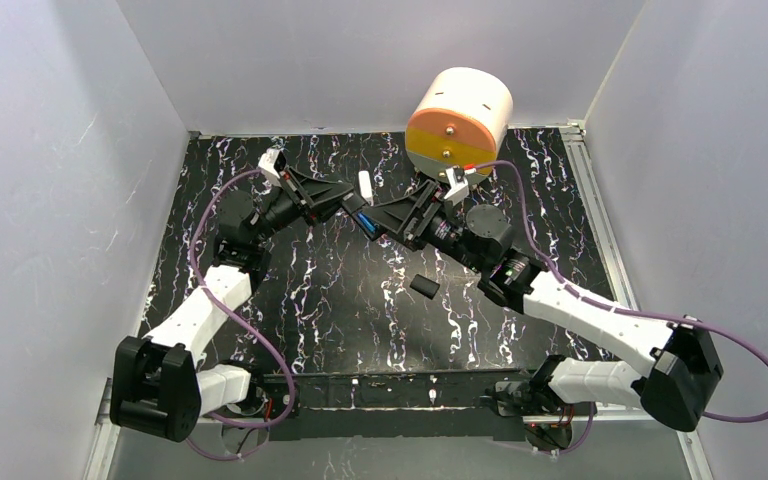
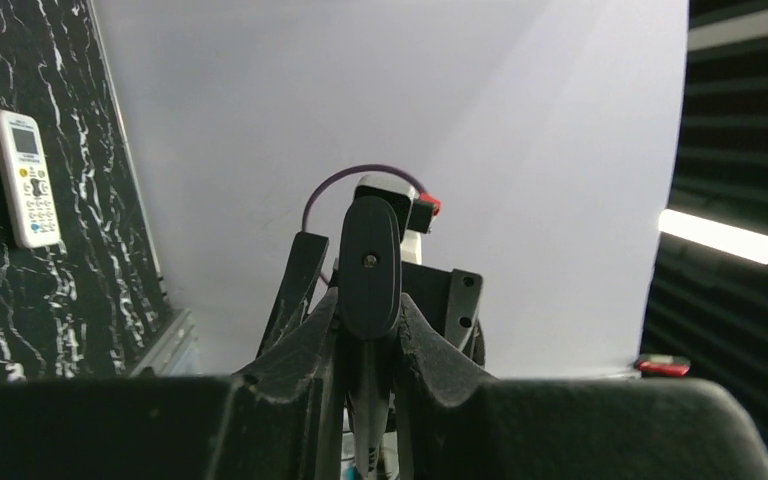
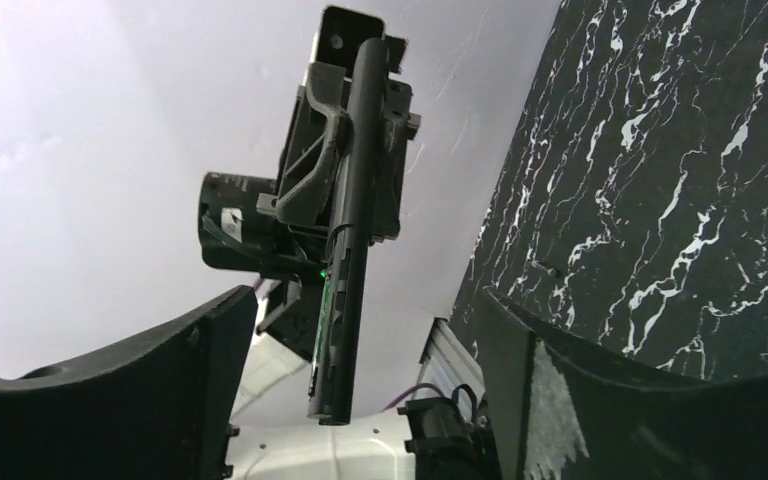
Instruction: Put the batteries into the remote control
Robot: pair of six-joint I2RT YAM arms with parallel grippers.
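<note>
The black, white-veined marbled mat (image 1: 360, 330) is carrying everything. A big cream drum with an orange-and-yellow face (image 1: 458, 120) is sitting at its far edge, and whether it is holding anything cannot be told. Both arms are reaching to the middle, their tips nearly meeting.

The left gripper (image 2: 368, 305) is pinching a slim black remote (image 3: 355, 200) by its sides and holding its long axis across the right gripper's front. That gripper's fingers are standing spread wide, with nothing gripped between them. The black remote's open slot is showing a green glint, and a blue cell is sitting there.

The white rounded remote control with a small display (image 2: 25, 178) is lying flat and face up on the mat, off to one side of the left fingers. Its long axis is running roughly across the way they point, and neither gripper is touching it. Which arm is nearer is hard to judge.

A small dark oblong piece (image 1: 423, 287) is lying alone on the mat, nearer the right arm. Only one of the batteries is plainly showing.
</note>
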